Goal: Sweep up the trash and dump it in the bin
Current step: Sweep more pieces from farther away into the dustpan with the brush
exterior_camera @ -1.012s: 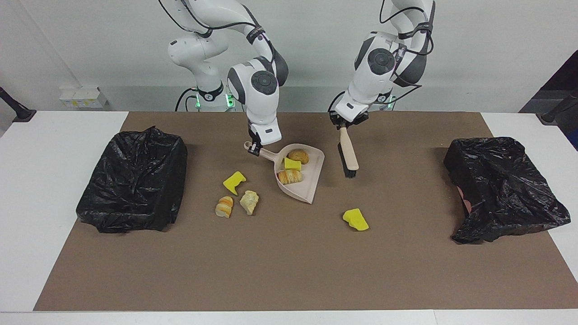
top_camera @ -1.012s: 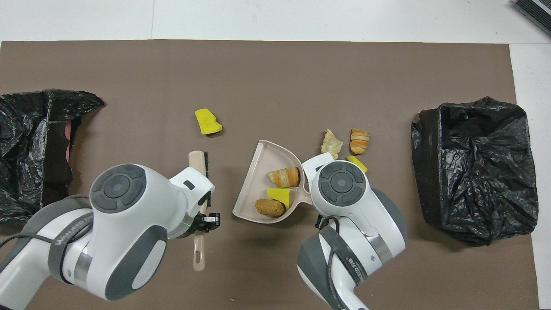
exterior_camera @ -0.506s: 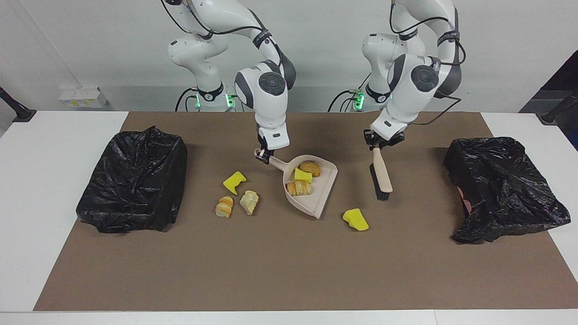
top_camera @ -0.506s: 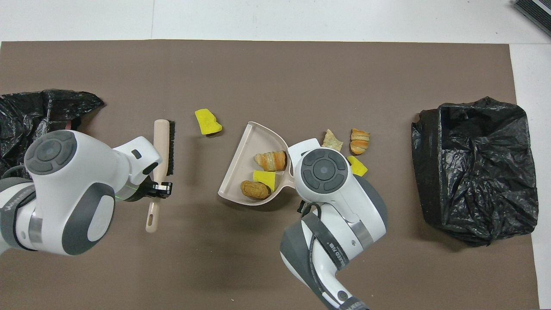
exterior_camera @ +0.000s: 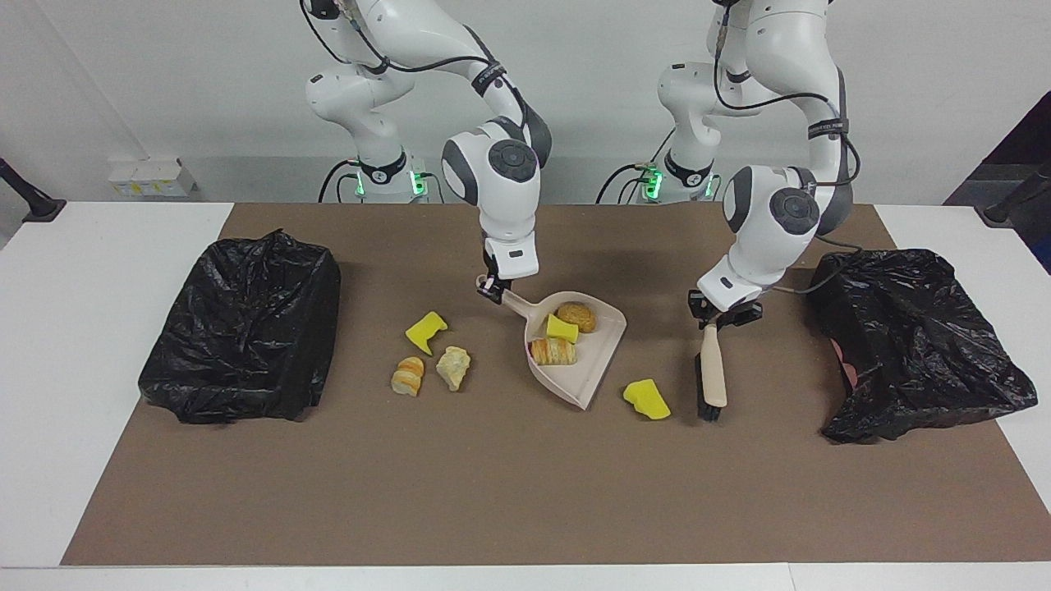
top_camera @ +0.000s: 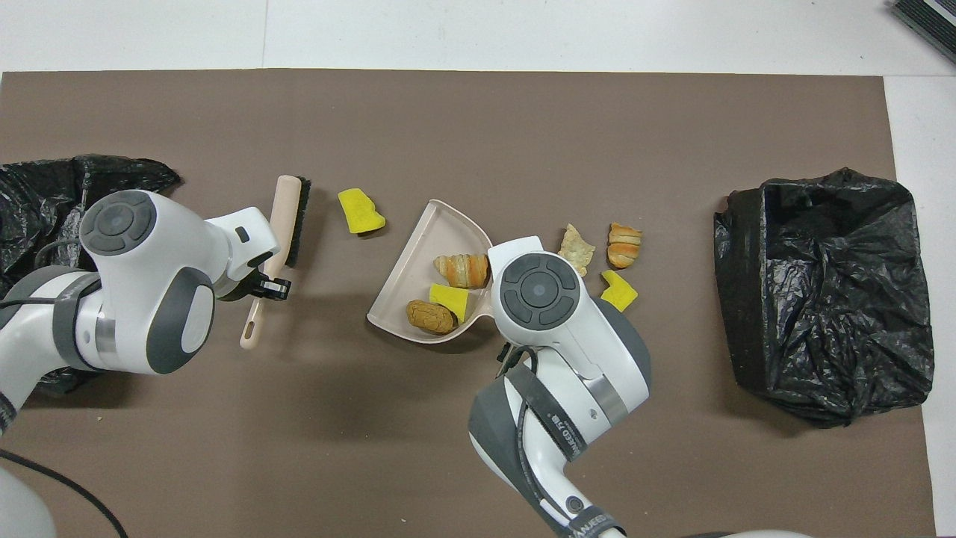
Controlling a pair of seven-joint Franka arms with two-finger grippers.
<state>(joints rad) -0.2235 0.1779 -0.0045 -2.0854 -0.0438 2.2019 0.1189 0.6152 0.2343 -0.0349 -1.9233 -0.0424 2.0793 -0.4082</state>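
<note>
- Trash lies in two lots: a bread roll point(exterior_camera: 575, 316), a yellow sponge chunk point(exterior_camera: 562, 328) and a striped croissant piece point(exterior_camera: 553, 351) sit inside the beige dustpan point(exterior_camera: 603, 361).
- Four bits lie loose on the brown tabletop point(exterior_camera: 493, 492): a lone yellow sponge wedge point(exterior_camera: 646, 399) between the dustpan's open edge and the brush point(exterior_camera: 711, 382), and a cluster toward the right arm's end, made of a notched yellow sponge point(exterior_camera: 426, 331), a small croissant point(exterior_camera: 407, 376) and a pale crumbly lump point(exterior_camera: 452, 367).
- Right gripper point(exterior_camera: 491, 289) is clenched on the dustpan's handle; the pan rests on or just above the tabletop, which I cannot tell.
- Left gripper point(exterior_camera: 713, 318) is clamped on the brush handle, with the bristles down beside the sponge wedge.
- Two black-bagged bins stand at the tabletop's ends, the right-end bin point(exterior_camera: 242, 328) near the cluster and the left-end bin point(exterior_camera: 911, 336) near the brush.
- Risk: a stroke off-line from the pan's mouth would likely skid the light wedge past its edge.
- Risk: if the pan's lip sits raised, the wedge may jam under it.
- Risk: a hard push could nudge the pan and jostle its three pieces out.
- Risk: tilting the pan on the way to a bin may spill the roll, which looks ready to roll.
</note>
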